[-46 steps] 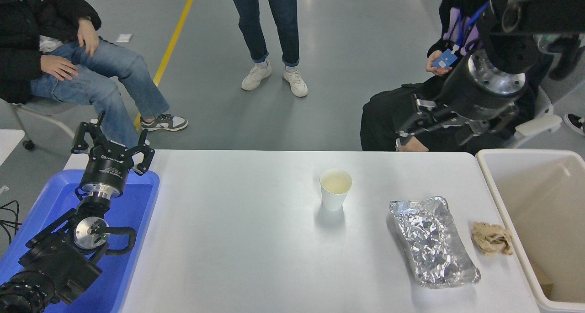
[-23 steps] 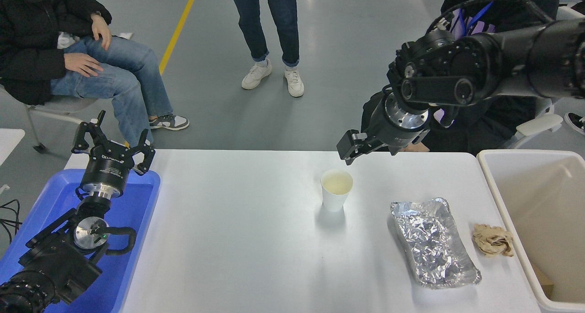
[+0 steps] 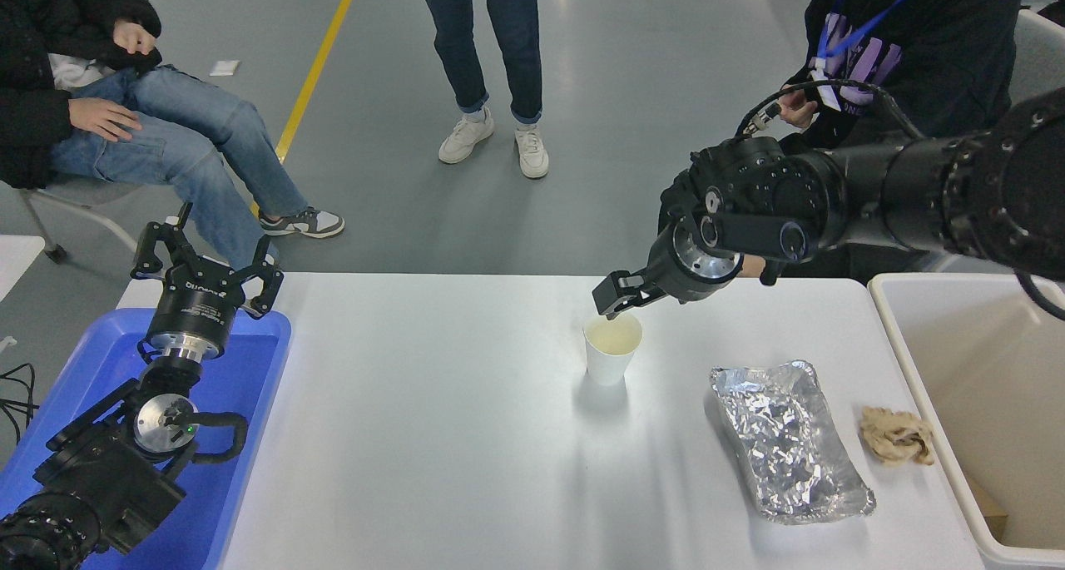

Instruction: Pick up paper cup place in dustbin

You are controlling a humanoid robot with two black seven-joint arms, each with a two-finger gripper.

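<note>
At the far left, a person (image 3: 75, 96) in a black jacket and blue jeans sits on a chair beyond the table, with hands on the lap. Below that, a bright blue plastic tray (image 3: 241, 437) lies on the left end of the white table (image 3: 416, 437). The left arm (image 3: 108, 462) lies over the tray at the lower left, and the left gripper (image 3: 204, 258) points away from the camera with its black fingers spread wide and nothing between them. Past the table's far edge, a second person's legs (image 3: 487, 46) in dark jeans and white shoes stand on the grey floor, near a yellow line (image 3: 320, 62). Near the middle of the table the paper cup (image 3: 611, 349) stands upright, white outside and pale yellow inside. The right gripper (image 3: 611, 299) hangs over the cup's far rim. I cannot tell if its fingers are apart or together, or if they touch the cup. The right arm (image 3: 899, 191) reaches in from the right edge. Behind it sits a third person (image 3: 907, 46) in dark clothes with a blue strap around the neck. To the right of the cup, well apart from it, lies a crumpled silver foil tray (image 3: 786, 441). Just beside that is a crumpled brown paper wad (image 3: 894, 435). At the far right stands the dustbin (image 3: 957, 403), a big cream bin with a thick rim, right by the end of the table.
</note>
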